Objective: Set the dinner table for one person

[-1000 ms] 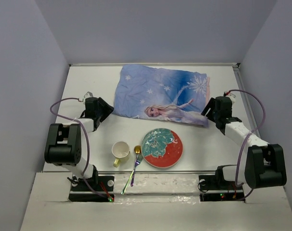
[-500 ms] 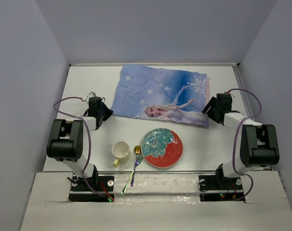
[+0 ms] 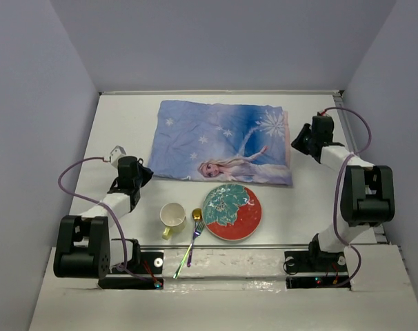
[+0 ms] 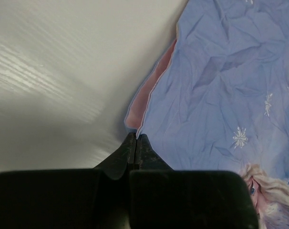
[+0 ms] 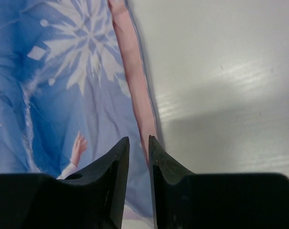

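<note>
The blue princess-print cloth mat (image 3: pixel 223 141) lies spread flat on the white dinner table (image 3: pixel 126 124), toward the back. My left gripper (image 3: pixel 145 172) is at the mat's near-left corner. In the left wrist view the gripper (image 4: pixel 136 136) is shut, with the corner of the mat (image 4: pixel 221 86) pinched at its tips. My right gripper (image 3: pixel 296 143) is at the mat's right edge. In the right wrist view its fingertips (image 5: pixel 139 139) stand a narrow gap apart over the pink border of the mat (image 5: pixel 63 86).
A teal and red plate (image 3: pixel 232 212) sits near the front, just below the mat. Left of it are a gold spoon (image 3: pixel 196 215), a purple fork (image 3: pixel 188 248) and a yellow cup (image 3: pixel 172 216). Grey walls enclose the table on three sides.
The left gripper shut on the mat's corner and drew it left and nearer, flattening the cloth. The right gripper moved farther back along the right edge and its jaws narrowed.
</note>
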### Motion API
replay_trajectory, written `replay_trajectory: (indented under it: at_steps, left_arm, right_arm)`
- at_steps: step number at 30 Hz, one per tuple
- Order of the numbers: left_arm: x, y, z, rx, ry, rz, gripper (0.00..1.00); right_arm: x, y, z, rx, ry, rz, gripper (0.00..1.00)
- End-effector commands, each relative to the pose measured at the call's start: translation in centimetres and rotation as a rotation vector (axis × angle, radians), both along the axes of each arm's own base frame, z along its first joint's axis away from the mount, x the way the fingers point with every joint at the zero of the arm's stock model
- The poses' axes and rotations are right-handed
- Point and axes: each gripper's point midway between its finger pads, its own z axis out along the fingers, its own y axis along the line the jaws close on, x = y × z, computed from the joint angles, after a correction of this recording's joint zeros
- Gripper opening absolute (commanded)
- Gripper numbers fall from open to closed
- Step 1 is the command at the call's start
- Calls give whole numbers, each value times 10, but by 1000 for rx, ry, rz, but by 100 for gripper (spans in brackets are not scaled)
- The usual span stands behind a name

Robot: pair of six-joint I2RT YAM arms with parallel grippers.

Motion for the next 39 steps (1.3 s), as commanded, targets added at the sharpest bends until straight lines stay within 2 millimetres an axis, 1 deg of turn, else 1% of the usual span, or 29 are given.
replay_trajectory:
  at_steps: [1,2,3,4,5,6,7,9,10,11,12,13,14,16,17,19,21,23,24,25,26,29,30,31,32,33,39]
  left_arm:
    - [-5,14,5,33,-32,58,0]
    - [-6,15,5,34,-37,59,0]
    - [-8,15,6,32,-45,58,0]
    - [-8,14,7,30,-51,52,0]
    - [-9,13,8,28,-61,48,0]
    - [-9,10,11,24,-71,35,0]
    - [-9,8,13,27,-78,26,0]
    - [-10,7,19,38,-101,22,0]
    - [-11,7,20,39,-108,24,0]
    - [-12,5,22,40,-116,22,0]
    - [-13,5,23,40,-121,24,0]
    - [-13,6,24,41,-125,28,0]
    - [-13,7,24,41,-127,32,0]
    - [-14,7,23,40,-124,32,0]
    - [-13,7,23,38,-125,34,0]
    - [-13,6,22,35,-122,32,0]
    - [-13,5,21,32,-120,30,0]
    - [-13,5,22,30,-122,29,0]
    - [-13,5,22,32,-125,30,0]
    - [-13,6,23,33,-126,33,0]
    - [-13,6,23,33,-128,36,0]
    - [-13,6,22,30,-125,36,0]
    - [-14,6,21,31,-122,38,0]
    - [-14,7,22,31,-125,41,0]
    - [-14,7,22,31,-127,41,0]
    - [-14,7,22,31,-127,41,0]
    - [-14,6,24,30,-136,36,0]
  right_arm:
    - [59,3,49,-38,-155,87,26]
    - [68,4,47,-35,-151,95,26]
    - [76,6,29,-24,-111,111,26]
    - [89,7,38,-22,-120,115,26]
    - [94,8,23,-14,-92,122,25]
    - [100,9,22,-13,-94,134,25]
    - [113,9,33,-19,-125,139,25]
    - [123,9,35,-35,-125,159,23]
    - [128,11,28,-32,-114,172,22]
    - [133,11,30,-32,-124,178,22]
    - [142,12,40,-34,-150,184,21]
    - [146,13,40,-29,-151,194,21]
    - [153,13,36,-29,-141,195,22]
    - [159,13,26,-30,-120,198,24]
    - [160,18,14,-29,-100,207,26]
    - [163,20,4,-18,-87,214,33]
    - [166,23,3,-6,-85,226,36]
    - [172,22,8,-10,-102,227,36]
    - [172,22,2,-9,-84,224,36]
    - [175,22,6,-7,-90,223,36]
    - [176,22,5,-4,-85,224,36]
    - [177,27,-1,20,-77,235,34]
    - [177,28,-6,33,-62,238,34]
    - [177,30,-4,39,-65,241,34]
    - [178,31,-8,50,-58,239,33]
    - [178,37,-8,54,-58,249,33]
    - [181,38,-15,73,-46,234,32]
